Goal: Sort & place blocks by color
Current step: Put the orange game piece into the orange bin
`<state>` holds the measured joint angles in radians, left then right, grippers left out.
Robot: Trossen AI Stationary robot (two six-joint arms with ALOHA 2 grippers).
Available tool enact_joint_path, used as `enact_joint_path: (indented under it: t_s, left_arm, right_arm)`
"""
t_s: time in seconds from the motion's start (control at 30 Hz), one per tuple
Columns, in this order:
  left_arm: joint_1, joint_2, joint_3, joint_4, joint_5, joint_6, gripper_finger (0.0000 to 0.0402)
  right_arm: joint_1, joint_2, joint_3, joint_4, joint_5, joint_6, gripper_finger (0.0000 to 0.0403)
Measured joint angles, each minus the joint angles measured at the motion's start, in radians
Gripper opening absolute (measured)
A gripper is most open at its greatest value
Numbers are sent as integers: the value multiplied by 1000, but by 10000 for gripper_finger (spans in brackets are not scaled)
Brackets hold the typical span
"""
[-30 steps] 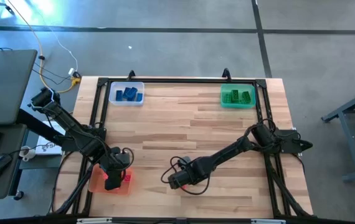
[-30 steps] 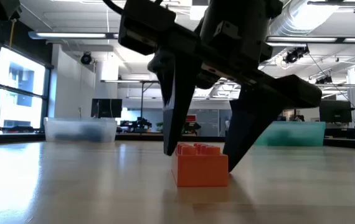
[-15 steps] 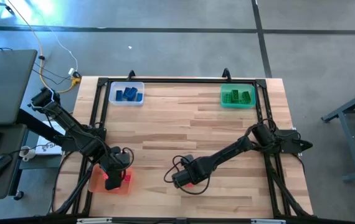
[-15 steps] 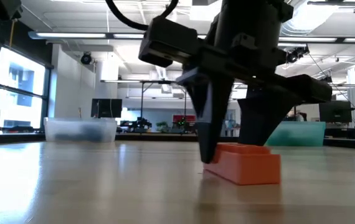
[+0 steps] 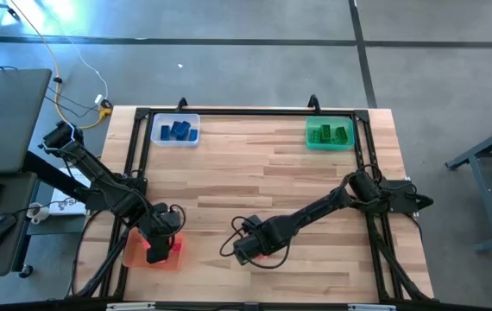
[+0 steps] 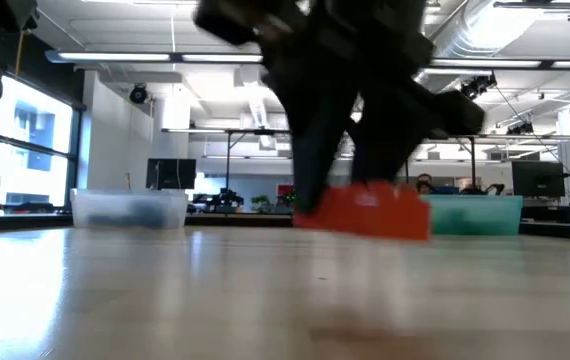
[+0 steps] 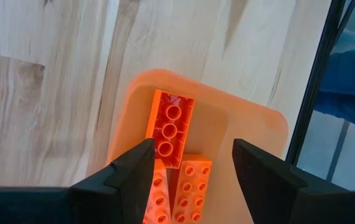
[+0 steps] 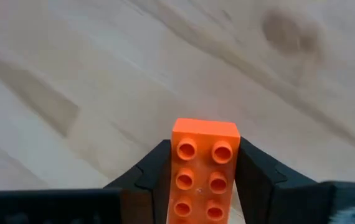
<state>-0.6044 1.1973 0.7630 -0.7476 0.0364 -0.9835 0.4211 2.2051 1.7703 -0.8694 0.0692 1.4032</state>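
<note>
Holding an orange block (image 8: 202, 171) tight in our right gripper (image 8: 203, 180), we are lifting it off bare table (image 5: 255, 173). Our left gripper (image 7: 190, 171) is hanging, jaws apart, over the orange tray (image 7: 258, 134) at the table's edge.

Two dark, nearly black arms are seen, each built of slim tubular links joined by thicker rounded joints. The left arm (image 5: 99, 181) is mounted at the table's left edge, the right arm (image 5: 332, 207) at its right edge. A black cable loop is carried beside the right wrist. Each arm is ended by two flat, tapering, matte black fingers (image 7: 124, 177).
</note>
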Motion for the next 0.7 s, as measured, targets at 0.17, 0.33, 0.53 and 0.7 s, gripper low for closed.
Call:
enact_joint_path:
  t_s: [0.17,0.33,0.53,0.7]
  left_arm:
    - [0,0,0,18,-17,39,202]
    - [0,-17,0,25,-25,60,202]
    - [0,-65,0,161,-94,120,202]
    - [2,-120,1,279,-212,185,202]
  right_arm:
    - [-24,0,160,-113,100,-136,117]
    - [-50,0,371,-247,214,-296,118]
    - [-68,-2,561,-272,290,-446,118]
    - [-68,-49,558,-164,288,-527,118]
